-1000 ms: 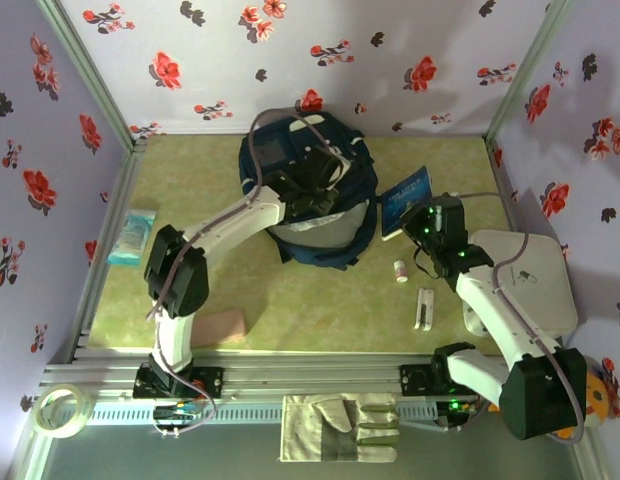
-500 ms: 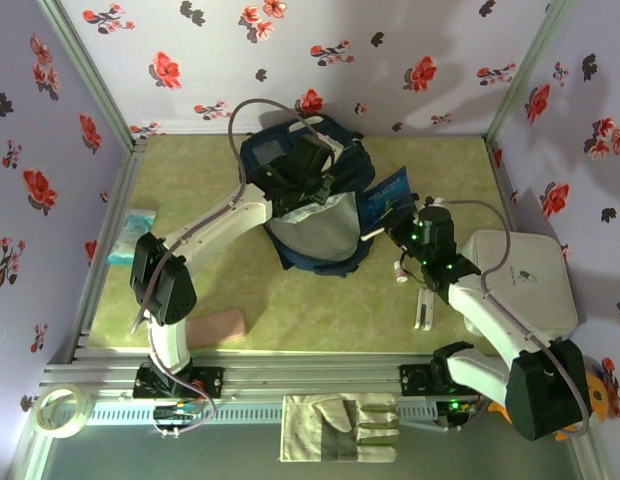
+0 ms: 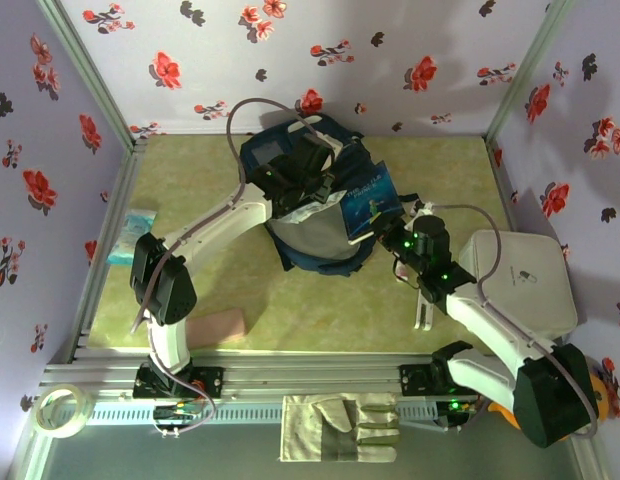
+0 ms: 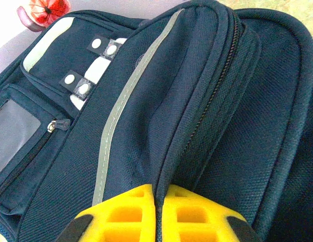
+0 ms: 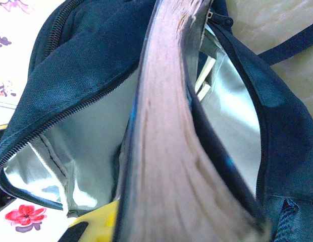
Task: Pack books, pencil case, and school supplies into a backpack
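The dark navy backpack (image 3: 308,215) lies at the table's back centre, its mouth held open toward the right and its pale lining (image 5: 86,141) showing. My left gripper (image 3: 305,172) is shut on a fold of the backpack (image 4: 197,75) beside the zip, and its yellow fingers (image 4: 131,212) pinch the fabric. My right gripper (image 3: 395,236) is shut on the blue illustrated book (image 3: 368,203). The book's page edge (image 5: 171,126) stands at the mouth, pointing into it. The pink pencil case (image 3: 218,325) lies front left. A slim white bar (image 3: 423,310) lies beside the right arm.
A pale blue packet (image 3: 130,235) lies by the left wall. A white box (image 3: 525,285) sits at the right. In front of the rail at the near edge lie a work glove (image 3: 340,428) and a tape roll (image 3: 60,410).
My right gripper has carried the blue book leftward from beside the backpack to its mouth. The left gripper pulled the backpack's top edge up and back, widening the opening.
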### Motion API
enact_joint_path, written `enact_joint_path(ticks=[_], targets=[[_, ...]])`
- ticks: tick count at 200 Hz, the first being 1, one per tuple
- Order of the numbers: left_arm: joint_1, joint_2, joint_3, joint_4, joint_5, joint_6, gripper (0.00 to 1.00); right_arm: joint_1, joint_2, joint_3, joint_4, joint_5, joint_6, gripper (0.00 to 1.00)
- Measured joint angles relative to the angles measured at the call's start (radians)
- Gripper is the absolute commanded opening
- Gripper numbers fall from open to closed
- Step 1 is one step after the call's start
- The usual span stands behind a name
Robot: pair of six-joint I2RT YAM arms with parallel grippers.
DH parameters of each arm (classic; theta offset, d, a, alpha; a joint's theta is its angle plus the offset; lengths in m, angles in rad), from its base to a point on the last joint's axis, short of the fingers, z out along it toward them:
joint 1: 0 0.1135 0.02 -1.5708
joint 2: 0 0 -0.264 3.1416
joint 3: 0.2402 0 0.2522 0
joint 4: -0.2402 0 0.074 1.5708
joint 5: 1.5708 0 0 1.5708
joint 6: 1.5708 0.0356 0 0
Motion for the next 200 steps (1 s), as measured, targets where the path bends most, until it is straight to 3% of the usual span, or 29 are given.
enact_joint_path(ticks=[90,133,200], targets=[[0.006,0.0,0.012,0.0,0.008,0.0,0.0,0.006,0.329,0.115,0.227,-0.149,0.091,0.11],[0.023,0.0,0.02,0.003,0.035,-0.016,0.0,0.008,0.573,0.234,0.362,-0.152,0.174,0.1],[0.054,0.0,0.019,0.009,0.084,-0.056,0.0,0.007,0.949,0.476,0.399,-0.144,0.306,0.1]])
